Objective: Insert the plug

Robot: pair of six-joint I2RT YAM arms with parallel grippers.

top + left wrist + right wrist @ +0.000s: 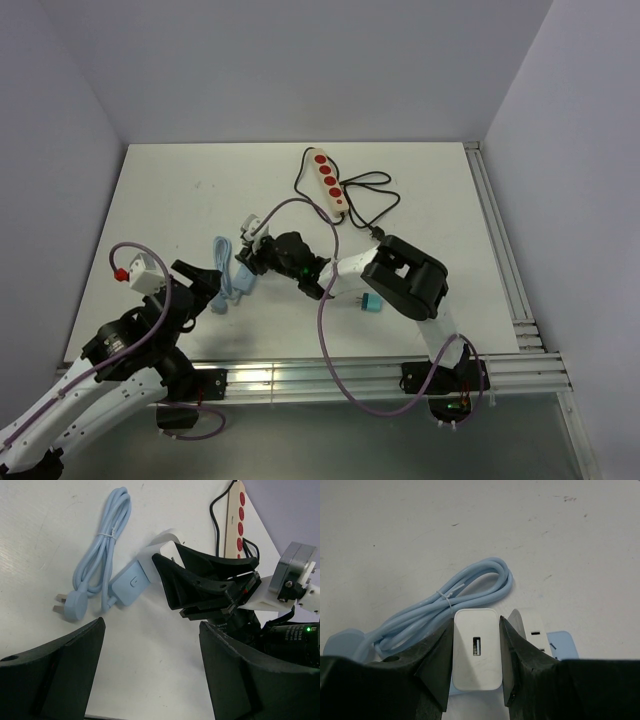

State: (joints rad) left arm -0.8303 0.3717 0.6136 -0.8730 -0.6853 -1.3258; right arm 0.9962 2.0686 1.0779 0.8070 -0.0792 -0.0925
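My right gripper is shut on a white USB charger plug, its USB port facing the camera. Just beyond its right finger lies a light-blue socket block with a white slotted face. In the top view the right gripper sits over that block at table centre-left. My left gripper is open and empty, just short of the block, and sits at the left in the top view. The charger's pins are hidden.
The block's light-blue cable lies coiled to its left, ending in a round plug. A beige power strip with red sockets and its black cord lie further back. A teal plug lies under the right arm.
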